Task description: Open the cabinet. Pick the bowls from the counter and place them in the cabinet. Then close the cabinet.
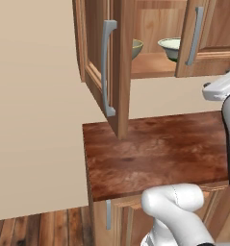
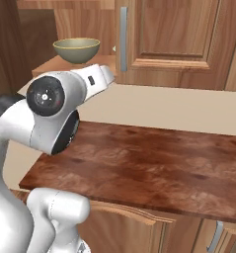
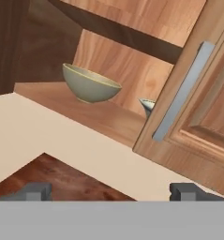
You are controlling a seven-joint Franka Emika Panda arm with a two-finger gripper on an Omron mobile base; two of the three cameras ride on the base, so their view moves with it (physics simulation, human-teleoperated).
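The cabinet (image 1: 155,19) hangs above the counter (image 1: 155,153); its left door (image 1: 119,67) is swung wide open, with the long grey handle (image 1: 107,67) facing me. On the wooden shelf (image 1: 152,65) inside stand both bowls: the olive-tan one (image 3: 89,84) on the left and the pale white-green one (image 1: 170,47) to its right, half hidden behind the right door (image 3: 193,117). My gripper (image 3: 111,192) is open and holds nothing; it hangs below and in front of the shelf, over the counter, looking up at the bowls and the right door's handle (image 3: 181,93).
The open left door juts out over the counter's left end. A base cabinet with a short grey handle (image 1: 108,215) sits under the counter. A beige wall (image 1: 34,120) and wood floor (image 1: 39,230) lie to the left.
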